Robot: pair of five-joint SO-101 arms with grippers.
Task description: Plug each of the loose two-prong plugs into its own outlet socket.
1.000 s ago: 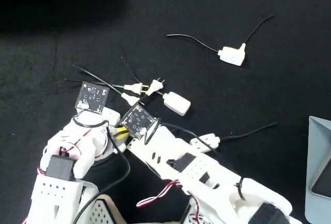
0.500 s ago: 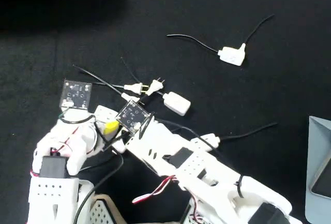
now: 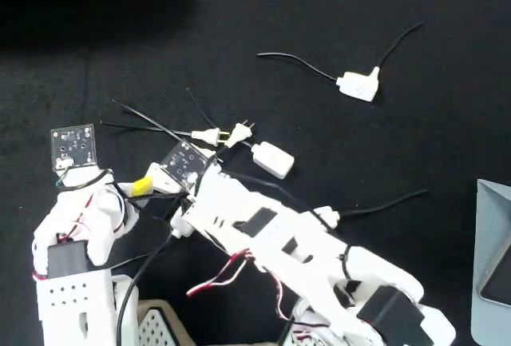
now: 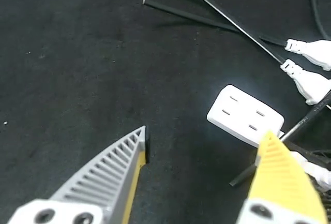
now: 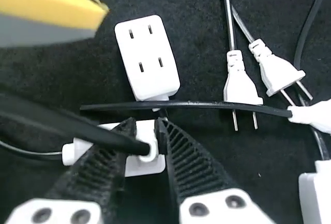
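Observation:
A white outlet block (image 5: 147, 58) with several slots lies on the black table, also in the left wrist view (image 4: 245, 115). My right gripper (image 5: 146, 125) is shut on a white plug (image 5: 129, 159) with a black cable, just short of that block. My left gripper (image 4: 206, 131) stands open beside the block, its yellow finger (image 3: 142, 186) close to the right arm's tip. Three loose two-prong plugs (image 5: 240, 87) (image 5: 276, 71) lie close together nearby, at mid-table in the high view (image 3: 209, 134) (image 3: 239, 132).
Another white outlet (image 3: 273, 160) lies right of the loose plugs, one more (image 3: 359, 85) at the far right, and a white piece (image 3: 326, 216) by the right arm. Black cables cross the middle. A grey bin (image 3: 491, 266) stands at the right edge.
Both arms have shifted left. The left arm swung farther left and its fingers now stand apart from the right gripper. The right gripper's fingertips barely moved.

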